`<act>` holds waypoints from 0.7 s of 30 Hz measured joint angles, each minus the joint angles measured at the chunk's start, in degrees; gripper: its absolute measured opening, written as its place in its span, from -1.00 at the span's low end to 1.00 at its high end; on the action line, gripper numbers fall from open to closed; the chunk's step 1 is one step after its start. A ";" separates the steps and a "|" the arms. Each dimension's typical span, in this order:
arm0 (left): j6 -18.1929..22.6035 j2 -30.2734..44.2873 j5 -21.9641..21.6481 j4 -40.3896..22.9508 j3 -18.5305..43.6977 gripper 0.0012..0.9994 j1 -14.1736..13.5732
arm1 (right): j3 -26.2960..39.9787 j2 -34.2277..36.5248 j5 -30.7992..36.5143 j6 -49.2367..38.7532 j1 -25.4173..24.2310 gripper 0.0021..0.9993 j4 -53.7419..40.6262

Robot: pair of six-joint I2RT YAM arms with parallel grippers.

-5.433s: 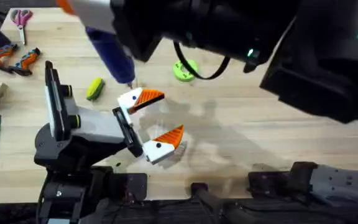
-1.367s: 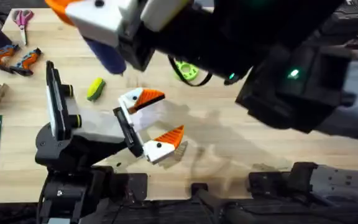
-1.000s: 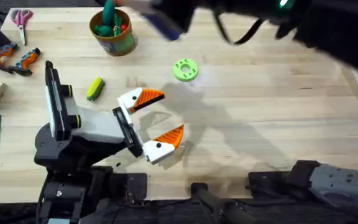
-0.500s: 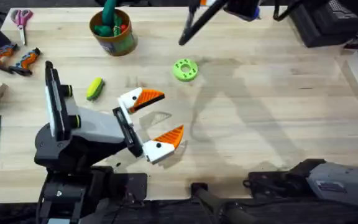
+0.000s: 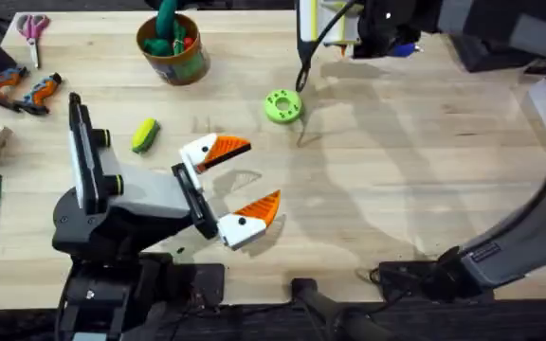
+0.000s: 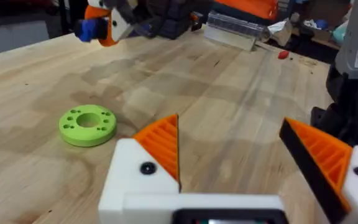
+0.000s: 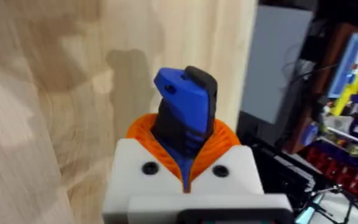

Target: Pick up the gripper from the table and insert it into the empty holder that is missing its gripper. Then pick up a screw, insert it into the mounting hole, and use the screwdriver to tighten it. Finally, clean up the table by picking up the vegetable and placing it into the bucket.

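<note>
My left gripper (image 5: 237, 182) rests open on the table, both white blocks carrying orange tips (image 6: 161, 144), each with a dark screw head. My right gripper (image 5: 387, 33) is at the table's far edge, shut on the blue screwdriver (image 7: 185, 109), which also appears far off in the left wrist view (image 6: 87, 28). The yellow-green vegetable (image 5: 145, 134) lies just beyond my left gripper. The bucket (image 5: 171, 59) stands at the far left, with toys inside. The once loose gripper is fitted in its holder on my left gripper.
A flat green ring disc (image 5: 282, 106) lies between the two grippers (image 6: 87, 125). Scissors (image 5: 33, 26) and orange-and-black hand tools (image 5: 22, 90) sit at the left edge. Bare wood stretches across the middle and right.
My right arm has carried the screwdriver from above the left gripper's far tip away to the table's far edge, uncovering the bucket and disc. The left arm has not moved.
</note>
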 joint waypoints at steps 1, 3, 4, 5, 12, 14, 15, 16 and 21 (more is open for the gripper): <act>0.00 0.02 0.00 0.02 0.00 0.97 0.00 | 0.00 0.87 0.20 -0.40 -0.37 -0.95 0.07; 0.00 0.02 0.00 0.02 0.00 0.97 0.00 | 0.00 2.50 0.50 -0.96 -1.00 -0.95 0.21; 0.00 0.02 0.00 0.00 0.00 0.97 0.00 | 0.00 3.19 0.65 -1.16 -1.20 -0.95 0.27; 0.00 0.00 0.00 0.02 0.00 0.97 0.00 | 0.00 3.98 0.71 -1.26 -1.38 -0.95 0.50; 0.00 0.02 0.00 0.00 0.00 0.97 0.00 | 0.00 7.45 -0.27 -3.75 -1.49 -0.95 0.92; 0.00 0.02 0.00 0.02 0.00 0.97 0.00 | 0.00 7.49 -1.17 -3.96 -1.49 -0.95 0.94; 0.02 0.00 0.00 0.02 0.00 0.97 0.00 | 0.00 7.51 -1.48 -4.00 -1.49 -0.95 0.94; 0.00 0.02 0.00 0.02 0.00 0.97 0.00 | 0.00 7.50 -1.67 -4.09 -1.49 -0.95 0.93; 0.00 0.02 0.02 0.02 0.00 0.97 0.00 | 0.00 7.49 -2.20 -4.22 -1.49 -0.66 -2.01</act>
